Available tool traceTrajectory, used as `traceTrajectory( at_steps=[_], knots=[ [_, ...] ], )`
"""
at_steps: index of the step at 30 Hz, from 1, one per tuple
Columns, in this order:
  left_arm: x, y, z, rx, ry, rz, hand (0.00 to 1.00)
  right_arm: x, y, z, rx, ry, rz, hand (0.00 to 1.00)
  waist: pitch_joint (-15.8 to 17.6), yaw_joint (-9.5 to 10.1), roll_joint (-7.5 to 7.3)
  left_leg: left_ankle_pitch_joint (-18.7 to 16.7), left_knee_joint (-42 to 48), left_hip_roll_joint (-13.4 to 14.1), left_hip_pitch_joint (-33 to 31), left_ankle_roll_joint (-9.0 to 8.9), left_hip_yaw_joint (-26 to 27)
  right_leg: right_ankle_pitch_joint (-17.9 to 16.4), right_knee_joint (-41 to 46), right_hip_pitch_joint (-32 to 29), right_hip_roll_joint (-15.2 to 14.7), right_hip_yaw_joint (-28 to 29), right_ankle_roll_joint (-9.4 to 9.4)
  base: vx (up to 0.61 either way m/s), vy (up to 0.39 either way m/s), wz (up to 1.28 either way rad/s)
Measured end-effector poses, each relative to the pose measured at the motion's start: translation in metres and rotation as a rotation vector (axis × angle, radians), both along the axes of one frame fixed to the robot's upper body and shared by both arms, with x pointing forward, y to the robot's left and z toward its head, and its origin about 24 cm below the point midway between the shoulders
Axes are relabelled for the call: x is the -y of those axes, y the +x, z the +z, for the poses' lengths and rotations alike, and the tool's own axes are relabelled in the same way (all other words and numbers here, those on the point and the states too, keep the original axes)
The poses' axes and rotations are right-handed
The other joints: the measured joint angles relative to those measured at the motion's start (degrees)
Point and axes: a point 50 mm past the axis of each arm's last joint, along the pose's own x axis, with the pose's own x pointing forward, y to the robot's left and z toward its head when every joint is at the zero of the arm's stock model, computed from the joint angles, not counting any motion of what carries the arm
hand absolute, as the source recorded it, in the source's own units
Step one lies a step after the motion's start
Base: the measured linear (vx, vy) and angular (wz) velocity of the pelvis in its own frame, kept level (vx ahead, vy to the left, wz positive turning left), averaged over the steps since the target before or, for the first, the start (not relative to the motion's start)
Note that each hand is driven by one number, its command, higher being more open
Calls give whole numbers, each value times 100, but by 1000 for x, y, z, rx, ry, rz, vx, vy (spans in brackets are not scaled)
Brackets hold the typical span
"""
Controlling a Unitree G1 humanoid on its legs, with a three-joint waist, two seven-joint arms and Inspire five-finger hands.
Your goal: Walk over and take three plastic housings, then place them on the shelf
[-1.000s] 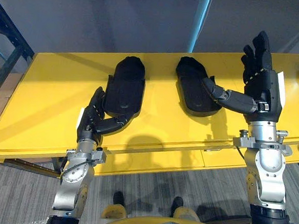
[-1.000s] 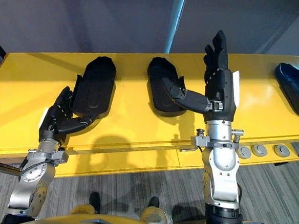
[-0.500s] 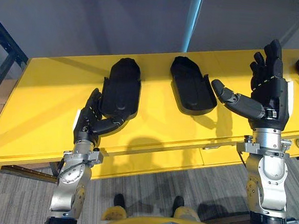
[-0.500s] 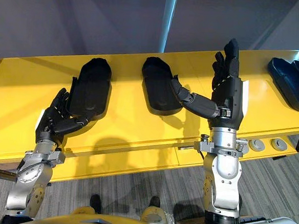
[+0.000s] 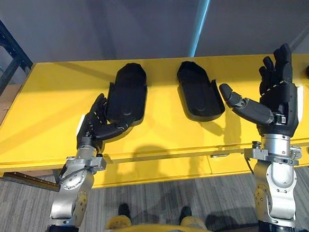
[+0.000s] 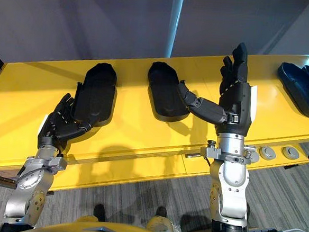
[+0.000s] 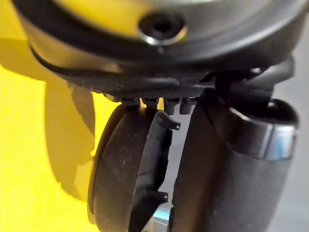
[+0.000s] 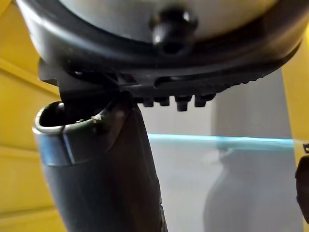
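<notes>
Two black plastic housings lie side by side on the yellow table. The left housing has my left hand at its near left corner, fingers straight along its side and the thumb against its near edge. In the left wrist view that housing stands between the fingers and the thumb. The right housing lies apart from my right hand, which is raised to its right, open, fingers up and thumb pointing at it, holding nothing.
More black housings lie at the table's far right end. A dark blue shelf frame stands past the table's left end. Round buttons sit on the table's front edge at the right. A grey wall runs behind.
My right hand has drawn off to the right; its thumb no longer overlaps the right housing. The camera has shifted a little. My left hand stays at the left housing.
</notes>
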Motion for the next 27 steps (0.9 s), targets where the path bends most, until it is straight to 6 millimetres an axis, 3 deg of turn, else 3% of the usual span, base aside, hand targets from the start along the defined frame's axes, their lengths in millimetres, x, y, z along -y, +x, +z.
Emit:
traceTrajectory(
  at_steps=[27],
  knots=[
    [2,0,-3,-20,-76,-44,100,-4,0,-3,-12,6,13,100,-43,1,-7,3,-16,-11,-2,5,-66,18,-80,75,-12,-100,18,0,0,0]
  ],
)
